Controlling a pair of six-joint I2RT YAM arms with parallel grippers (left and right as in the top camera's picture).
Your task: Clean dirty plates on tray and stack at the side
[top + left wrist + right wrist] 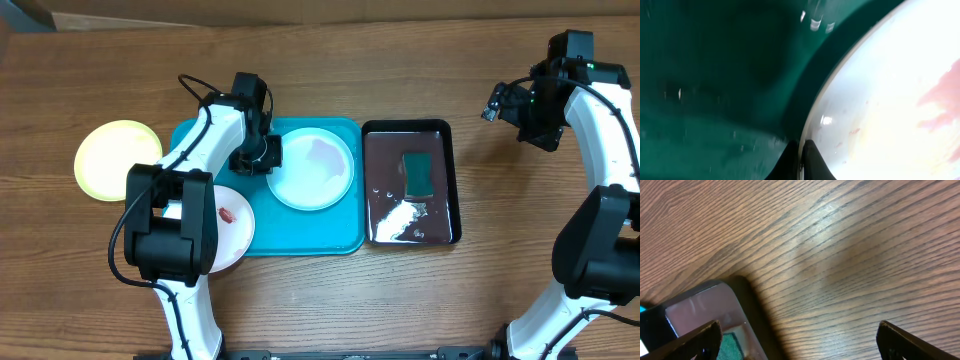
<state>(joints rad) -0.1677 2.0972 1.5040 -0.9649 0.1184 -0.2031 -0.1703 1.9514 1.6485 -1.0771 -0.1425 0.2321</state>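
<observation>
LEFT HAND ON THE RIM: My left gripper (265, 158) is clamped on the left edge of the pale plate (312, 170), with both fingers (812, 162) pressed together over the rim. The plate lies flat in the right half of the blue tray (300, 232), and a faint pink smear (940, 100) marks its face. A white plate (232, 225) with a red smear sits at the tray's near-left corner. It overhangs the rim and is partly hidden under my left arm. The yellow plate (118, 160) rests on the table (300, 60), just left of the tray. Just beside the tray's right edge is a black tray (405, 125) holding a green sponge (418, 172). My right gripper (497, 103) hovers with its jaws spread wide over bare wood, well to the right of the blue tray.
</observation>
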